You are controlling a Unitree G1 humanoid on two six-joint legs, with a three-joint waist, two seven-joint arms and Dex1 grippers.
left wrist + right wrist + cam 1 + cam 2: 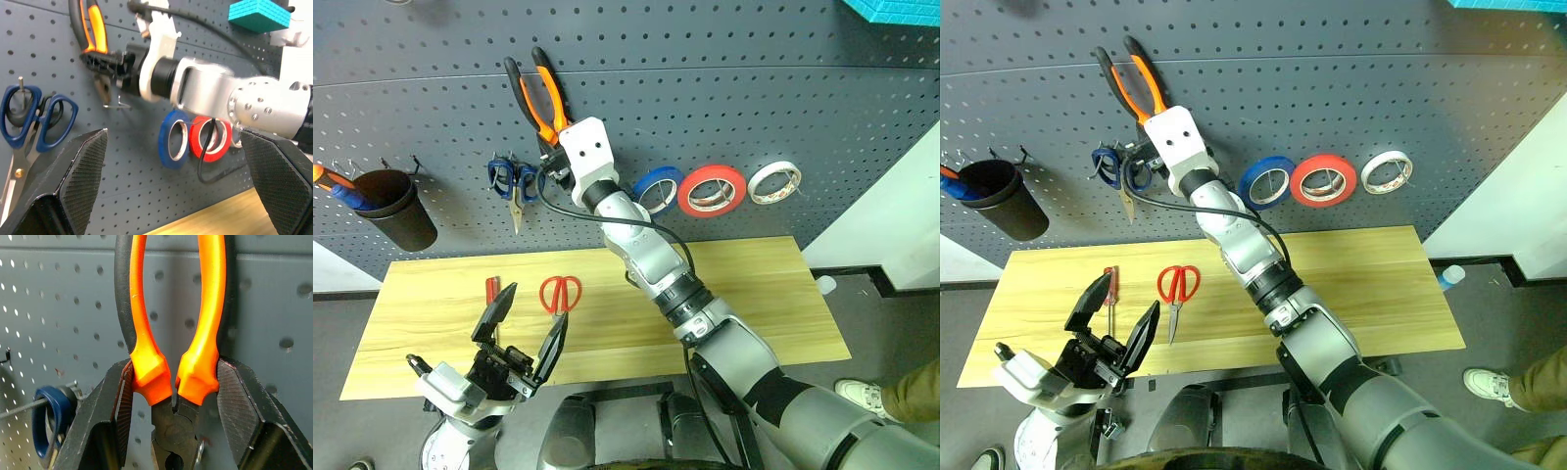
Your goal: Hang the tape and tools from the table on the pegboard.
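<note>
Right gripper (168, 391) pinches the pliers (540, 93) at the base of the handles, just above the pivot, fingers pressed on the outer sides of both orange grips. Holding there likely keeps the handles together and leaves the head free below, next to a bare hook (117, 104) on the pegboard (754, 98). Pliers are upright against the board, handles up, nose down; whether they already sit on the hook cannot be told. Probably the hanging step is in hand, not finished. Left gripper (521, 338) is held well above the near table (754, 294) edge, jaws spread wide, empty, presumably parked clear of the right arm's reach. Red tape (712, 190) is already on the board, hung between a blue roll (658, 188) and a whitish roll (774, 182). Red scissors (560, 294) and the small screwdriver (491, 290) lie flat on the table, left of the right arm, near each other but apart, so two tools remain. Pliers look: orange inner grips with black outer strips, curved handles flaring apart toward the tips, dark metal head and pivot. Blue scissors (509, 181) hang just left of the pliers; a dark cup (396, 211) hangs further left.
</note>
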